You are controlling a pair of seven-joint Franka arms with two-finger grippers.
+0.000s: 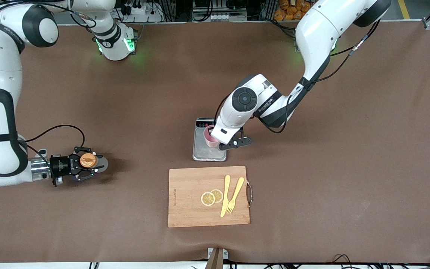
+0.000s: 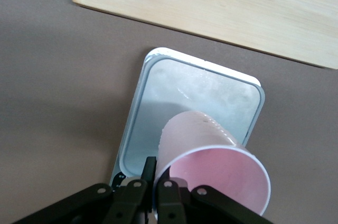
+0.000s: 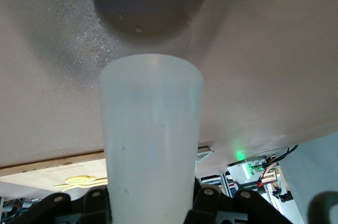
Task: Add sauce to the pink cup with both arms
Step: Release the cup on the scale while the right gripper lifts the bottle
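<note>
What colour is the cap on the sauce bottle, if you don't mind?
Orange; the sauce bottle's cap shows best in the front view.

Both arms [image 1: 314, 41] are wearing glossy white shells broken by black joint bands and round black caps. Thin black cables are looping along their links. Small grey lettering is showing on the left arm's forearm. Green lights are glowing at the bases. The left gripper [image 1: 237, 143] and right gripper [image 1: 88, 163] are showing black, screw-studded linkages.

pink cup [image 1: 210, 136] on scale [image 1: 208, 151], cutting board [image 1: 189, 198] nearer the camera, sauce [image 1: 88, 160] toward the right arm's end
</note>
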